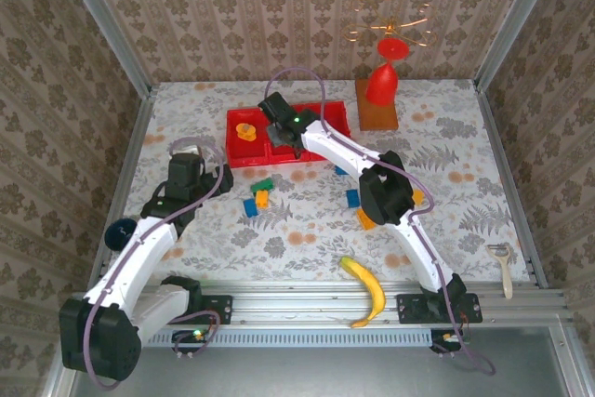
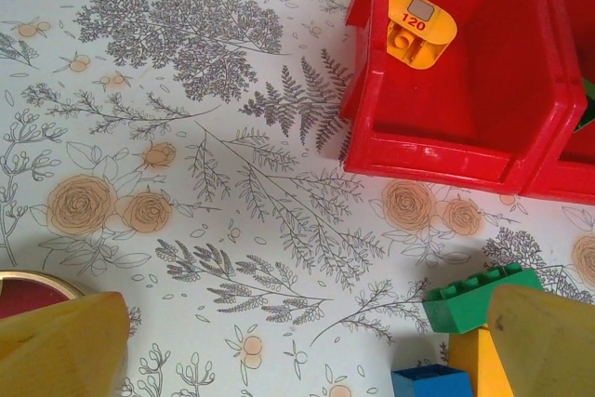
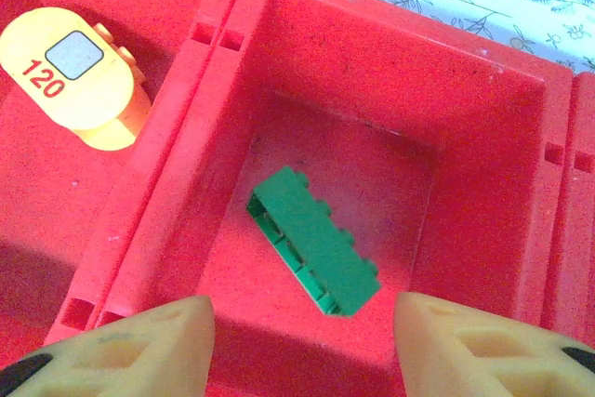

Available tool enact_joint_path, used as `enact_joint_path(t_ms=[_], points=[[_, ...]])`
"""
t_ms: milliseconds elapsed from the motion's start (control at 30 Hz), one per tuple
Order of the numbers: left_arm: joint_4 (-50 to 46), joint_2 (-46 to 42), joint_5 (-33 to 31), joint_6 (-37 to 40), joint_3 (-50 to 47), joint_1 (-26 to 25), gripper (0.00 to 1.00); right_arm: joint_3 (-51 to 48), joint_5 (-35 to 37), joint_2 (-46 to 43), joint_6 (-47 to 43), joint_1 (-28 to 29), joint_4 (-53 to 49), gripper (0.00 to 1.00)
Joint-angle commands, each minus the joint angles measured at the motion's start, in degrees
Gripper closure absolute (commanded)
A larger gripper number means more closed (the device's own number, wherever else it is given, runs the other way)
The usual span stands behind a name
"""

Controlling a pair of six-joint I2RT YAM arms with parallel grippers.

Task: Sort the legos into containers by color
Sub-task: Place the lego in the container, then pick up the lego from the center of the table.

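Three compartments divide the red tray [image 1: 335,120], set at the far middle of the table [image 1: 465,202]. A green brick [image 3: 314,253] lies slantwise on the floor of the middle one, clear of all four walls. The right gripper [image 3: 302,355] hangs just above it, jaws parted and empty, fingertips over the compartment's near wall. An orange piece [image 3: 74,76] marked 120 rests in the left compartment, near its middle.

The left gripper [image 2: 307,360] hovers over open cloth short of the tray's near-left corner, jaws spread wide with nothing between them. Beside its right finger sits a cluster of loose bricks [image 1: 258,194], green, orange and blue. More bricks [image 1: 359,209] lie close under the right arm's elbow.

Bare cloth runs broad to the tray's left and along the right side. A banana [image 1: 367,290] lies at the near edge, and a red goblet [image 1: 383,81] stands by the far wall, right of the tray.
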Motion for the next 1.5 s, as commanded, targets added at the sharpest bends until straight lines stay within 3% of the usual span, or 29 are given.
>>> enact_joint_path(t_ms=[0, 267, 500, 833, 967, 1033, 1467], points=[[-1.3, -1.0, -0.9, 0.1, 1.2, 0.4, 0.0, 1.4, 1.8, -4.6, -0.9, 0.6, -2.9, 0.44], [-1.1, -0.9, -1.1, 0.2, 1.3, 0.5, 0.0, -7.2, 3.0, -13.2, 1.7, 1.5, -2.0, 0.39], [0.1, -0.1, 0.5, 0.9, 1.3, 0.5, 0.0, -23.3, 3.2, -25.2, 7.5, 1.6, 1.7, 0.37], [1.5, 1.4, 1.5, 1.0, 1.5, 0.6, 0.0, -46.7, 5.0, -39.8, 18.1, 1.3, 3.2, 0.25], [1.8, 1.8, 1.7, 1.1, 1.6, 0.7, 0.0, -52.2, 5.1, -41.2, 21.2, 0.1, 3.0, 0.15], [1.9, 1.9, 1.8, 0.9, 1.6, 0.7, 0.0, -53.9, 4.4, -41.0, 22.4, -0.8, 2.9, 0.0], [2.1, 2.0, 2.3, -0.4, 0.8, 0.9, 0.0, -55.4, 2.8, -35.1, 23.2, -3.8, 5.5, 0.0]])
